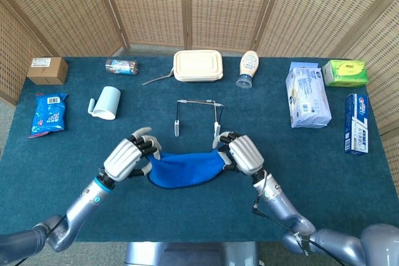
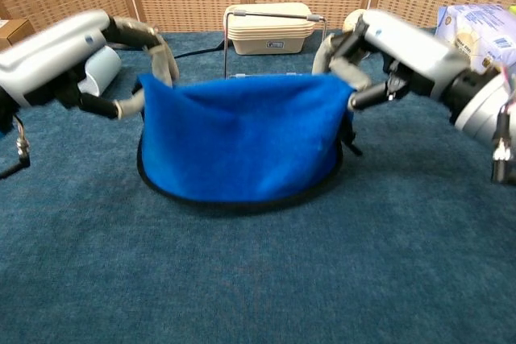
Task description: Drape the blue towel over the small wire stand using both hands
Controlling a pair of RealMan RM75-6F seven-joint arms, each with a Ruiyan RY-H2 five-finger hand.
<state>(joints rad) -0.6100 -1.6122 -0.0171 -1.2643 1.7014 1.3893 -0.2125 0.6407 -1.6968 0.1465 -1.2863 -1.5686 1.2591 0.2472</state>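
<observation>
The blue towel with its dark edging hangs between both hands, its lower edge still on the table. My left hand pinches its left top corner. My right hand pinches the right top corner. The small wire stand stands upright just beyond the towel. In the chest view the towel hides the stand's lower half and feet.
Behind the stand lie a cream lunch box, a spoon and a sauce bottle. A light blue mug lies at left, with a snack bag and cardboard box. Tissue packs and boxes sit at right.
</observation>
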